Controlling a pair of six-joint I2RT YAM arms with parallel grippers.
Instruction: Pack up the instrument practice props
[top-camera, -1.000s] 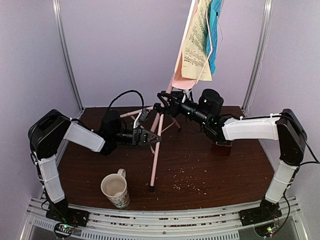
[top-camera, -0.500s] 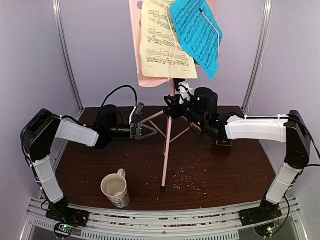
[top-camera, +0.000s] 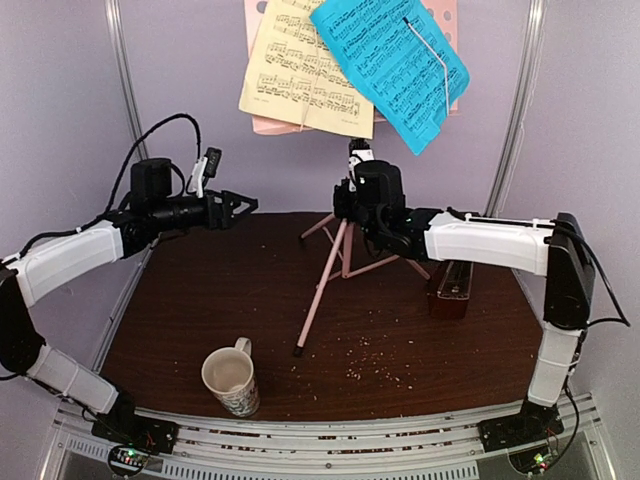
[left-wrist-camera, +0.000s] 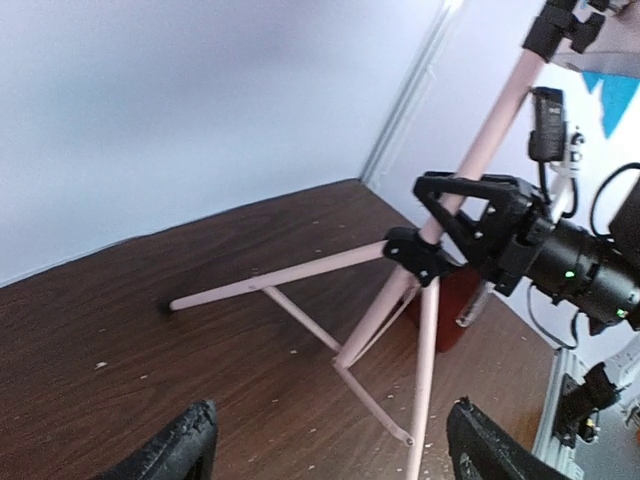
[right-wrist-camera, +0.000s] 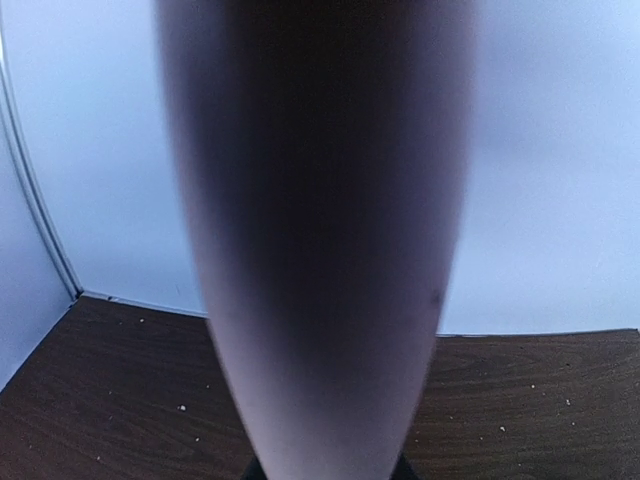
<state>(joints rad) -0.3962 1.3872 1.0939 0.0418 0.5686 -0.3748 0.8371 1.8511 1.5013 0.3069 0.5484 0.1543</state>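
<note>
The right claw (left-wrist-camera: 447, 207) is closed around the pole of the pink music stand (top-camera: 322, 288) just above its leg hub, legs reaching down to the table (top-camera: 200, 300) below and the pole's long axis rising past it to the sheets (top-camera: 300, 75) overhead, while the left claw (left-wrist-camera: 330, 450), wide open and empty, points at those legs from well apart.

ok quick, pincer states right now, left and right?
Left pincer: open, holding nothing.
Right pincer: closed on the pole of the pink music stand.
</note>
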